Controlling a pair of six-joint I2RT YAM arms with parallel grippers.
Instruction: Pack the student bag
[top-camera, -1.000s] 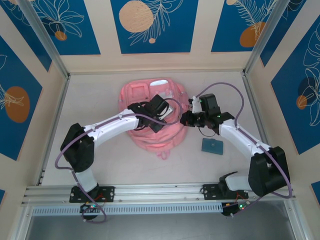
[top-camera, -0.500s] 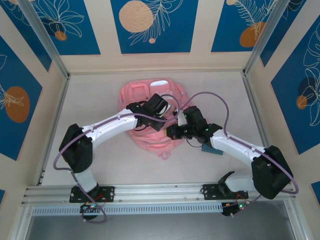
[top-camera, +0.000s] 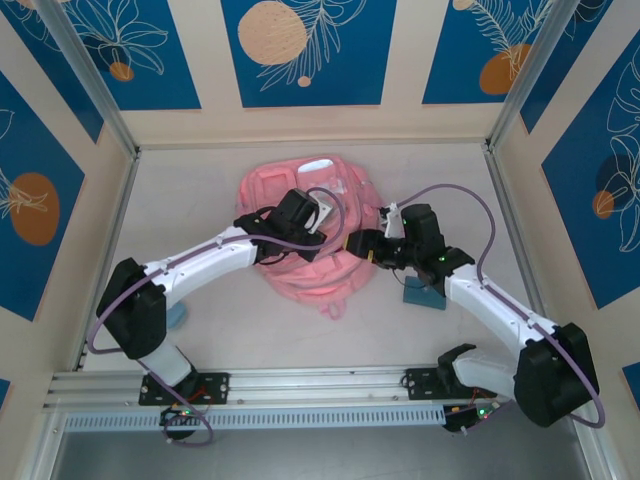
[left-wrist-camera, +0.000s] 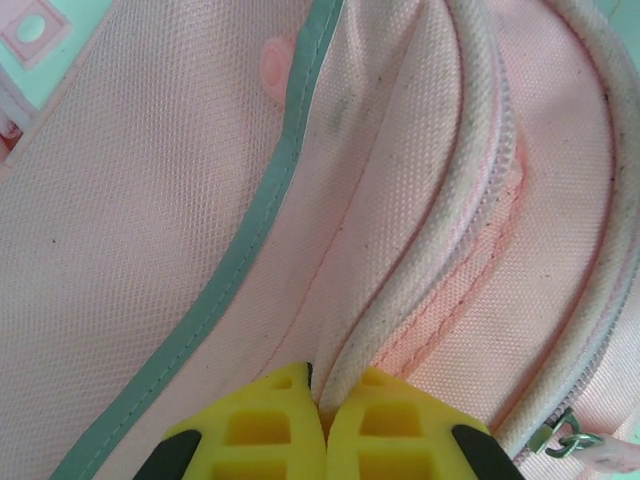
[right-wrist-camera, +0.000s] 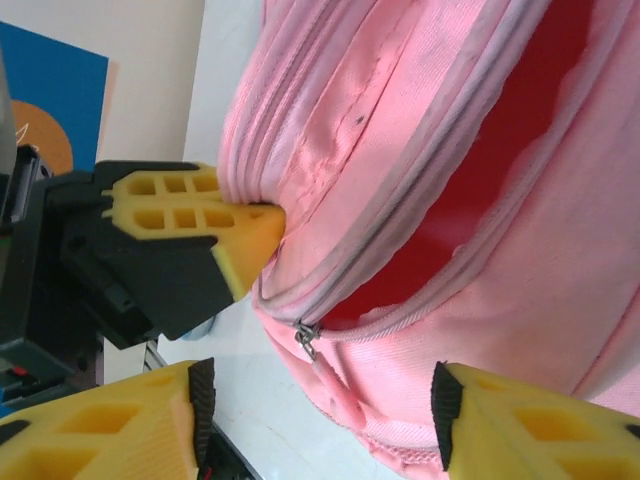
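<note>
The left gripper (left-wrist-camera: 320, 405) has its two yellow fingers (left-wrist-camera: 255, 430) pressed together, pinching a ridge of white piping (left-wrist-camera: 420, 260) on the student bag (top-camera: 305, 265). In the right wrist view this pinch sits at the upper lip of the bag's main opening, where the zipper is parted and a red lining (right-wrist-camera: 480, 170) shows inside. The right gripper (right-wrist-camera: 320, 425) is spread wide and grips nothing, with one yellow finger at each lower corner of its own camera view. It hovers just beside the right side of the bag, facing the opening. I cannot tell whether it touches the fabric. A small metal zipper pull (right-wrist-camera: 305, 338) hangs at the near end of the opening, below the left gripper's fingertips.

The pink bag lies flat on the pale table (top-camera: 190, 210), in the middle and toward the back, its far end close to the back wall. Both arms reach in from the near edge, their wrists near each other over the bag. Bare table lies open to the left of the bag and in front of it. A small teal case (top-camera: 428, 296) lies just right of the bag, partly under the right forearm. Walls close in the table at the left, back and right.
</note>
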